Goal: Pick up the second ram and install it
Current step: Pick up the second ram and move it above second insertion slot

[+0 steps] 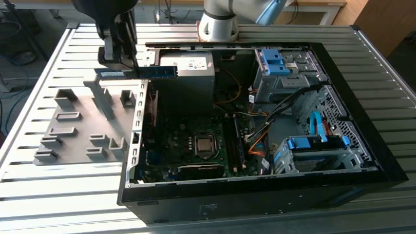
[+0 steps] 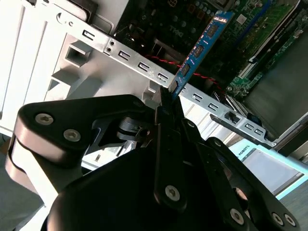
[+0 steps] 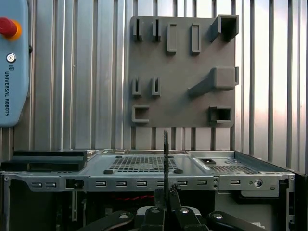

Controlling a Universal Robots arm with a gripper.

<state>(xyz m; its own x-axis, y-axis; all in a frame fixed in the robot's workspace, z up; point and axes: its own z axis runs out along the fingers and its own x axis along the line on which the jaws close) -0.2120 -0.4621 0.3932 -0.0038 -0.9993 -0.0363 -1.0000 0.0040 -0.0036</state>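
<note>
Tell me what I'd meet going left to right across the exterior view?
Grey slotted tray → processor on the motherboard → lower blue drive cage. The hand gripping the second ram overlaps the tray.

I see the second ram blue with dark chips, the gripper black, the holder tray plain grey, the table silver with ribbed stripes, the computer case black.

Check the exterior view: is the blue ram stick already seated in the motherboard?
No: the gripper holds the second ram in the air, above the computer case's side wall.
</note>
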